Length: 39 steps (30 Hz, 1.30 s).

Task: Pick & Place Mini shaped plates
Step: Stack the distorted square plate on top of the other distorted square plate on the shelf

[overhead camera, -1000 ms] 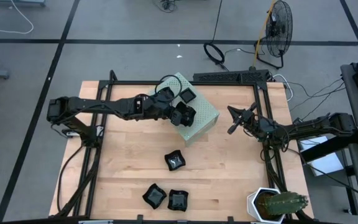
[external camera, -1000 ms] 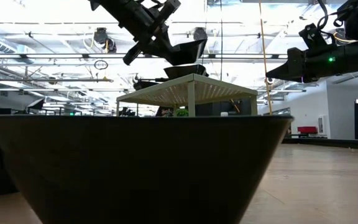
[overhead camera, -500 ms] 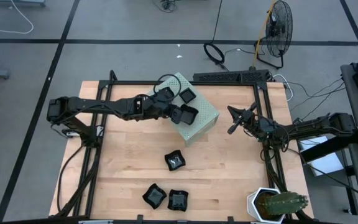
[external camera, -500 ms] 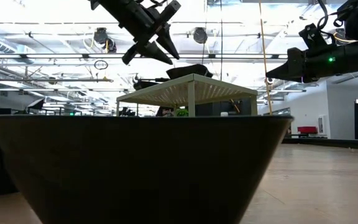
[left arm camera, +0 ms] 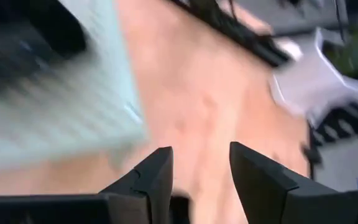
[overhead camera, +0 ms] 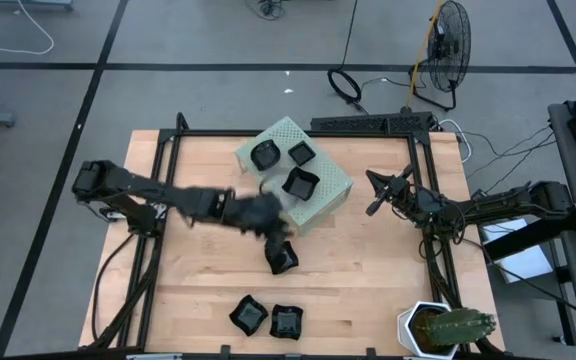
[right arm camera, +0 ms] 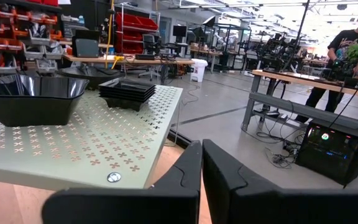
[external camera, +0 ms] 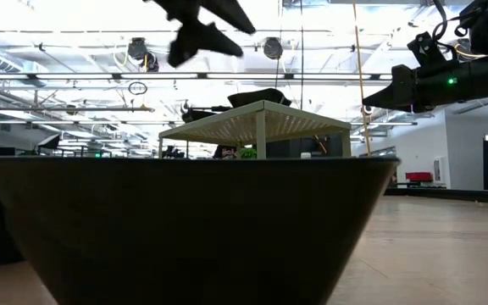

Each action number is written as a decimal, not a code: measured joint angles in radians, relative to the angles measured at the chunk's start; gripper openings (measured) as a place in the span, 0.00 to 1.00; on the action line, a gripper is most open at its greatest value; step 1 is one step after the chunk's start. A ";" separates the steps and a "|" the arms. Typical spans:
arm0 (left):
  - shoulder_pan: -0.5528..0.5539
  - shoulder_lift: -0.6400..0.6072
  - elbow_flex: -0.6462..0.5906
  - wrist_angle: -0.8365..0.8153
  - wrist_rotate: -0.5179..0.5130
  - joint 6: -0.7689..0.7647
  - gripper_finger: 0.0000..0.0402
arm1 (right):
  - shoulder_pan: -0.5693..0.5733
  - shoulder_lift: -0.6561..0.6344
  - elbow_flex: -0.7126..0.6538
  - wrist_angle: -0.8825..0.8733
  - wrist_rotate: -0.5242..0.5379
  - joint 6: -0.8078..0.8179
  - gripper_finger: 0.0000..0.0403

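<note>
The pale green perforated box (overhead camera: 313, 200) stands at the table's far middle, and three black mini plates (overhead camera: 301, 183) (overhead camera: 264, 154) (overhead camera: 300, 152) rest on its top. Another plate (overhead camera: 284, 260) lies on the wood at the table's middle. Two more (overhead camera: 249, 314) (overhead camera: 286, 321) lie by the near edge. My left gripper (overhead camera: 276, 228) is blurred. It hangs between the box's near side and the middle plate, open and with nothing between its fingers (left arm camera: 201, 168). My right gripper (overhead camera: 376, 197) waits shut at the right, level with the box top (right arm camera: 73, 143).
A potted cactus in a white pot (overhead camera: 446, 328) stands at the near right corner. Black frame rails (overhead camera: 423, 150) run along the table's sides. One plate (external camera: 193, 229) fills the low view's foreground. A person (right arm camera: 353, 37) stands far off in the room.
My left gripper opened over the box and let go of a black plate, which now rests on the box's near part. The gripper then swung fast toward the table's near edge, off the box and toward the middle plate, opening wider on the way.
</note>
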 joint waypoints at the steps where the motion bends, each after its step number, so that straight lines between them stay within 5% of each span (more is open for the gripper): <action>1: -0.040 0.000 0.000 -0.018 -0.010 -0.023 0.40 | 0.000 0.000 0.000 0.000 0.000 0.000 0.01; 9: -0.387 0.027 0.000 -0.106 -0.142 -0.390 0.34 | 0.000 0.000 0.000 0.000 0.000 0.000 0.01; 16: -0.627 0.185 -0.001 -0.146 -0.305 -0.615 0.30 | 0.000 0.000 0.000 -0.006 0.000 0.000 0.01; 23: -0.650 0.296 -0.002 -0.311 -0.251 -0.877 0.29 | 0.000 0.000 0.000 -0.004 0.000 0.000 0.01; 39: -0.630 0.348 0.000 -0.324 -0.168 -0.882 0.29 | 0.000 0.000 0.000 -0.004 0.000 0.000 0.01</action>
